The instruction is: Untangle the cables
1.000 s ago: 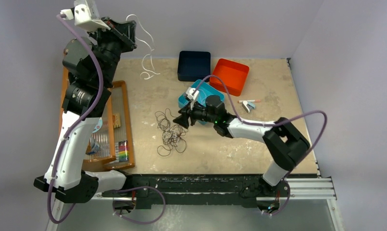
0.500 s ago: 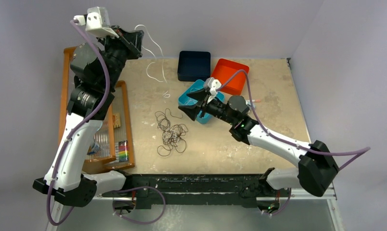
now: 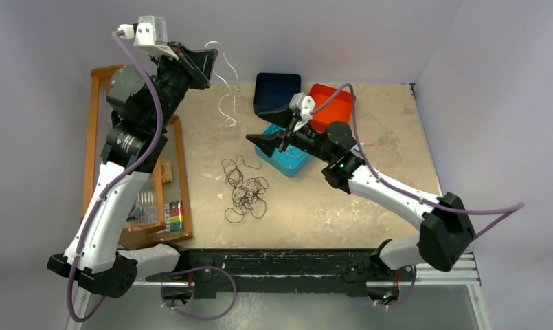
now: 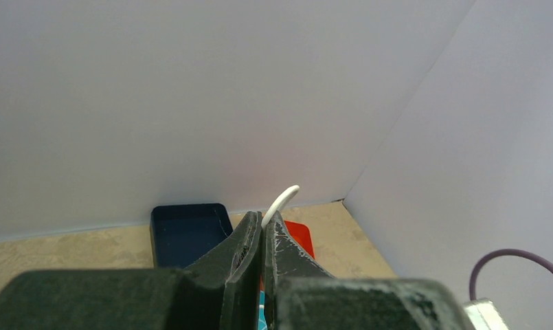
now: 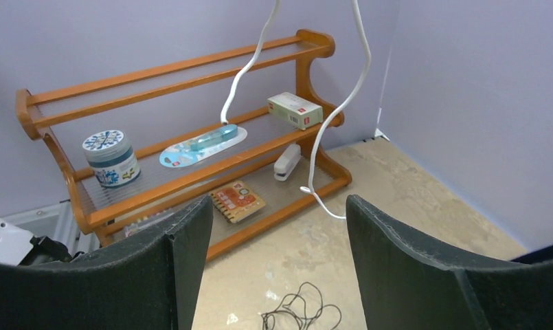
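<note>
Closed tight between the left fingers [image 4: 246, 251]: a white cable [image 4: 280, 203], held high near the back wall, slack loops hanging toward the tabletop [image 3: 314, 206]. Spread wide and empty, the right fingers [image 5: 397, 268], raised beside a teal bin [image 3: 292, 162]. Flat on the tabletop between the arms, apart from the white cable: a dark tangle of cables [image 3: 244, 191].

Glossy wooden shelf [image 5: 313, 45], matt mottled tabletop [image 3: 308, 213]

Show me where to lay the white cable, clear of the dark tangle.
Bare tabletop lies along the near edge, right of the dark tangle, and between the rack and tangle. Crowded around the teal tray and navy tray.
</note>
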{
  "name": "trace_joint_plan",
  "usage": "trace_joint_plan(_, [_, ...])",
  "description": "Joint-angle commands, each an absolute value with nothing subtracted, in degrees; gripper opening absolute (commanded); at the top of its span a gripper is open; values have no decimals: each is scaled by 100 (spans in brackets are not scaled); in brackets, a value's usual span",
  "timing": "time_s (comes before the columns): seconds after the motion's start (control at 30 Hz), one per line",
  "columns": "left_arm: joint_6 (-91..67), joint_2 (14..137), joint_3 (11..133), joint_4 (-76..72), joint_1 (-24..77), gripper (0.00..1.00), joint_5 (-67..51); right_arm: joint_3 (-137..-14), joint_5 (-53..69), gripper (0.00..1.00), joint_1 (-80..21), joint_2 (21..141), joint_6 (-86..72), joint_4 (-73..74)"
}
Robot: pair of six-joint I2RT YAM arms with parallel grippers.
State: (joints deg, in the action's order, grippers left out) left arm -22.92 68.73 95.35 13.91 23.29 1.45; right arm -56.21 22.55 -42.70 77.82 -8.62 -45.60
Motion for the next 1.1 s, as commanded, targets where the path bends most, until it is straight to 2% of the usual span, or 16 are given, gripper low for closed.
trace_joint_plan(0.0, [-2274,6736,9554,935,2338,0,-102,-6193,2651,73,-4249,8241,-1028,-5143])
trace_joint_plan(0.23, [-2318,6786,9605,905,2338,0,-201,-6820,2693,72,-4245,9041,-1117,-5250])
trace_joint_plan(0.33, [-2320,6791,9598,897,2336,0,-206,-7036,2502,64,-4241,9241,-1089,-5118])
trace_joint_plan(0.7, [-2282,6782,9485,986,2333,0,-51,-6909,2472,0,-4236,9153,-995,-4847])
trace_joint_plan(0.9, [-2445,6920,9216,980,2331,0,140,-6759,2217,0,-4077,8662,-994,-4258])
trace_joint_plan(1.07, [-2590,7393,9037,907,2338,0,172,-6584,2388,0,-3424,8313,-1224,-3609])
